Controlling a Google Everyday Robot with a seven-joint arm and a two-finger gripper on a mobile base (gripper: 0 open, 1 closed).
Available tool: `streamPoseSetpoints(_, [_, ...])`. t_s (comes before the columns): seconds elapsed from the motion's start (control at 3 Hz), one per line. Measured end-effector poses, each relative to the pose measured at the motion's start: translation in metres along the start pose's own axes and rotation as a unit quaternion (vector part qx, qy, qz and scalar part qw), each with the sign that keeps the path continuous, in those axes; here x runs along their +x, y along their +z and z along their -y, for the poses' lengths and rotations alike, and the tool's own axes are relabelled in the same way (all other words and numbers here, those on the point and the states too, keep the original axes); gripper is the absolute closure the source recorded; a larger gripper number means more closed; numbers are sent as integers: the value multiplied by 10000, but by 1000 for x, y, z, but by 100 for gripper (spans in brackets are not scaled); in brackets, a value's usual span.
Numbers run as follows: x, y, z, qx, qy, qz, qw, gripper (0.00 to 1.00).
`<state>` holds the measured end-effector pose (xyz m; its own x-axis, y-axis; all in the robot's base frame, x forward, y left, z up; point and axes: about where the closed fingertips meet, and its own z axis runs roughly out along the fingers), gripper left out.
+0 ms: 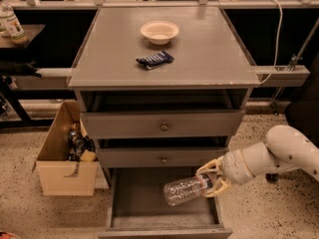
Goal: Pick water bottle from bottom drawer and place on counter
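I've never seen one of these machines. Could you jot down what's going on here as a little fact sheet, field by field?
Gripper: the gripper is low at the cabinet's right front, shut on the water bottle's neck end
Water bottle: the water bottle is held sideways over the open drawer
Bottom drawer: the bottom drawer is pulled out
Counter: the counter holds a bowl and a dark packet
Floor, left: an open cardboard box
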<state>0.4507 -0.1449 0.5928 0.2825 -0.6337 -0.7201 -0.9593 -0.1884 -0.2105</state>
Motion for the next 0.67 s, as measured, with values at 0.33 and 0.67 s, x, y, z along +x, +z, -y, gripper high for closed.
streamPoseSetpoints(0.33, [-5, -23, 8, 96, 160, -90, 9998, 100])
streamPoseSetpoints(0.67, [-24, -81, 20, 422, 251, -302, 9983, 100])
